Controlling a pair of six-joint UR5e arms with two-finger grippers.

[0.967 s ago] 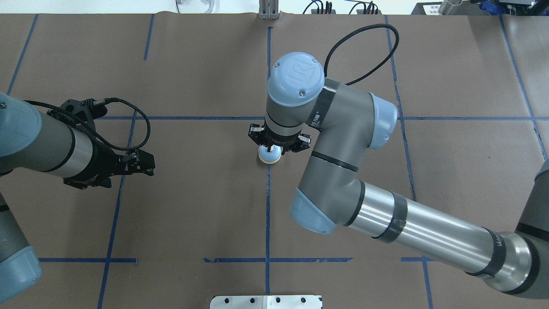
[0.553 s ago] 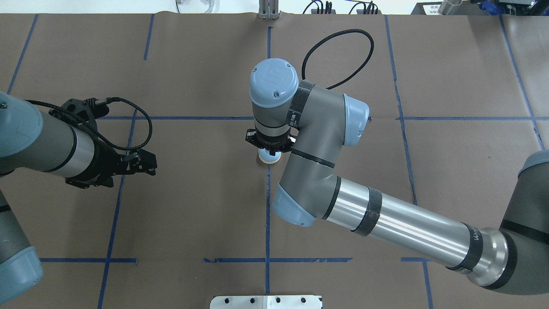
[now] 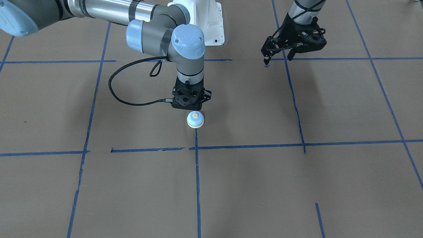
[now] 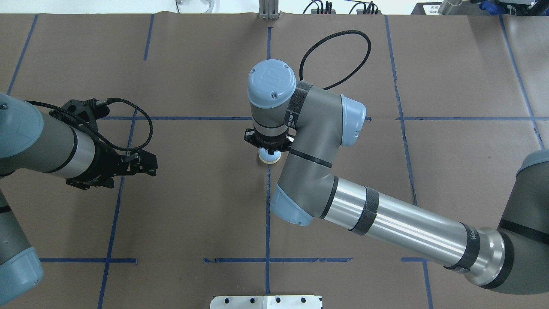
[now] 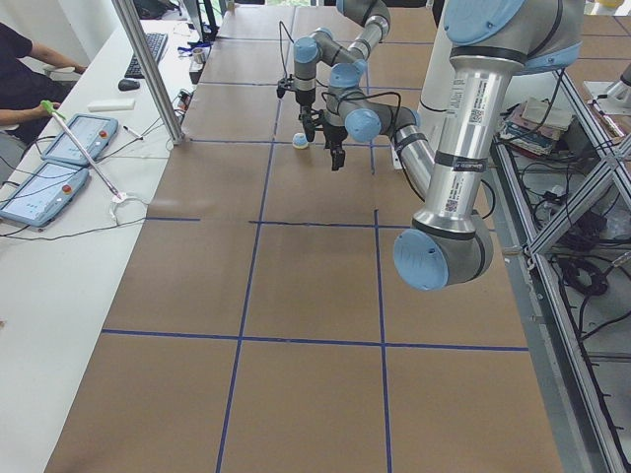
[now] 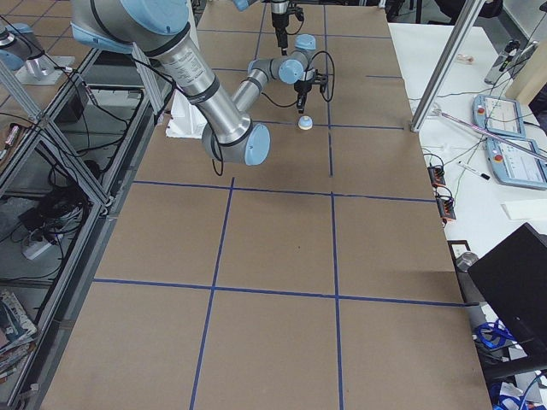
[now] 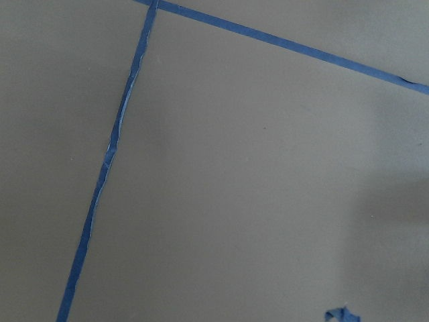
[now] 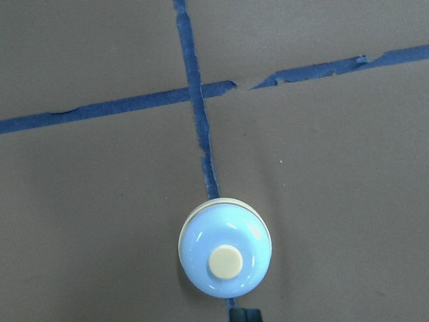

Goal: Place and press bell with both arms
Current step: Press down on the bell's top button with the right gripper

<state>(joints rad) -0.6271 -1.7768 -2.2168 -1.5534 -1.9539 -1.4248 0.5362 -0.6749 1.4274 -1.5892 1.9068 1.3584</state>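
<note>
**Right hand** (image 3: 190, 105), centre of the front-facing view: it hovers over the bell (image 3: 195, 119) and holds nothing. Its fingers seem pressed together, since the right wrist view shows a single dark tip at its bottom edge, just below the bell. In the other views the hand's own frame hides them.

**Left hand** (image 3: 279, 57), upper right of the same view: its fingers are spread and empty, well apart from the bell.

**Bell:** it stands upright on the table (image 3: 297, 185), at the upper end of a strip of blue tape (image 3: 197, 172). Its cream button is uppermost, and neither hand touches it.

**Change over the last second:** in the overhead view the right arm's wrist and elbow have shifted a little to the left. The hand now covers the upper part of the bell, where a dark tip seemed to lie on the button before. The bell has not shifted, and the left arm has hardly moved.

**Judgement:** placing is done and pressing remains. It probably falls to the right hand, which is coming down over the bell.

**Obscured:** how high the right hand sits above the button cannot be told. The left wrist view shows only table and tape. In both side views the hands and bell are too small to read.
</note>
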